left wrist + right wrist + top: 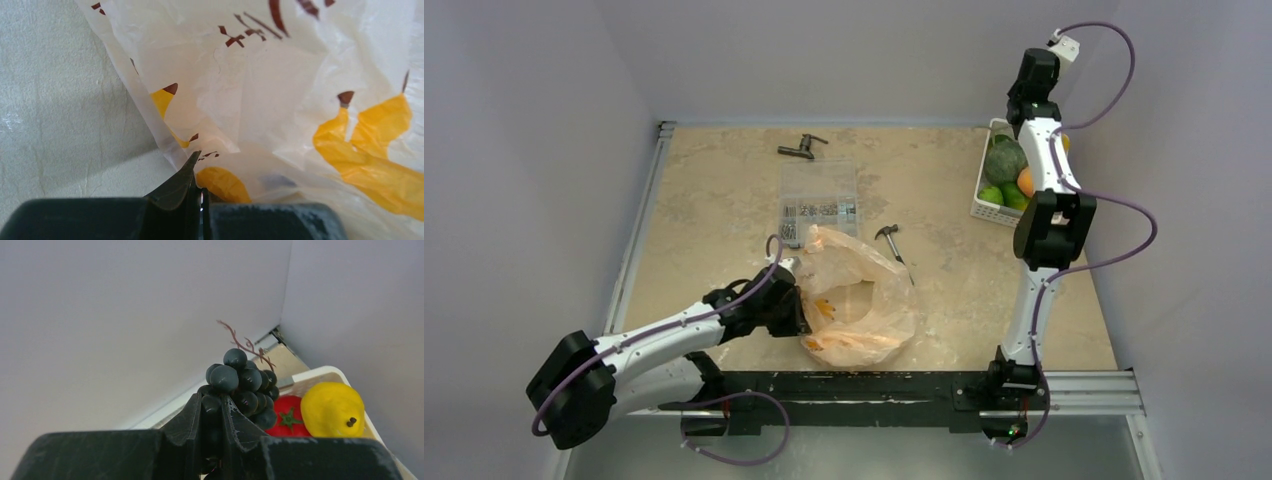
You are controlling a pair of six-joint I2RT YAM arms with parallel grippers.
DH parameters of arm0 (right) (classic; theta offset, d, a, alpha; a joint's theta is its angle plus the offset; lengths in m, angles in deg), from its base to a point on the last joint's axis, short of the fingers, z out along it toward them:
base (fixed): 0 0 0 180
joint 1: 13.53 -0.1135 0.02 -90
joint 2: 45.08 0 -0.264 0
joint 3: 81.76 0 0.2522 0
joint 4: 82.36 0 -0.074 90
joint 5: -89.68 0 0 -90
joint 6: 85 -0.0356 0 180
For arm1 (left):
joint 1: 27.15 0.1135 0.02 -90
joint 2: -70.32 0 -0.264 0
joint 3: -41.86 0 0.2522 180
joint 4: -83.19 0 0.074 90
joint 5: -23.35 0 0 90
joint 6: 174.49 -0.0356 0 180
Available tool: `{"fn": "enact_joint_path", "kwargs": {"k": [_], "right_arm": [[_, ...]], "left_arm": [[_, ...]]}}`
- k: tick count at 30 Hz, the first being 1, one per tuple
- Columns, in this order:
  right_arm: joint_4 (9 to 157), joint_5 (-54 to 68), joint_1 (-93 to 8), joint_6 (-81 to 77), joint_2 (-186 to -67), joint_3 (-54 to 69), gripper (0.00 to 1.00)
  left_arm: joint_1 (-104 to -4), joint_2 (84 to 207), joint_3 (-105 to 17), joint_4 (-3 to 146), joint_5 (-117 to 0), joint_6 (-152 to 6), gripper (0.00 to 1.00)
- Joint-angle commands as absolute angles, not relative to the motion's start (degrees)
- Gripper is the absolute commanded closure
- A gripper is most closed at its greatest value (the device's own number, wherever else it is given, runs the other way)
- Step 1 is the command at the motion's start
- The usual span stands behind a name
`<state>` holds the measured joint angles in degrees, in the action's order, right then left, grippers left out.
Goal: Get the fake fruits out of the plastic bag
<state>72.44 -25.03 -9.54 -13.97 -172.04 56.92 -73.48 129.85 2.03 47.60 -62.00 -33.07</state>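
Pinching crinkly translucent plastic bag (pixel 864 300), left claw (pixel 198 167) closed; right claw (pixel 216 407) clamps glossy dark grapes (pixel 241 376).

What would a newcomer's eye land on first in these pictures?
Probably the crumpled peach-orange plastic bag near the front of the table, its left edge pinched by the left gripper. Next comes the bunch of dark grapes clamped in the right gripper, high above the white basket of fruit at the far right corner.
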Motion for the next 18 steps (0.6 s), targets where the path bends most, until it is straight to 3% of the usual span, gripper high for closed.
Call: {"fn": "enact_joint_path", "kwargs": {"k": [1,8,11,14,18], "right_arm": [[72.14,-27.19,-8.49,-12.26,-172.76,59.27,1.00],[72.93,-27.24,-8.42,-8.68,-178.18,58.89,0.98],[70.42,-23.68,-8.55,-9.65,-179.32,59.98,0.81],[72.12,-18.24,-8.78,-11.15,-177.15,56.34,0.51],[71.20,-15.26,-9.37,-10.99,-174.23,55.50,0.27]], "left_arm": [[-73.73,130.50,-0.12,49.82,-60.76,-34.03,1.00],[-73.73,129.94,-0.65,49.11,-60.70,-34.04,1.00],[-73.74,129.29,-0.73,48.57,-61.18,-34.00,1.00],[-73.75,129.02,-1.02,48.08,-61.24,-33.94,1.00],[-73.74,128.23,-1.20,47.23,-61.11,-33.75,1.00]]}}
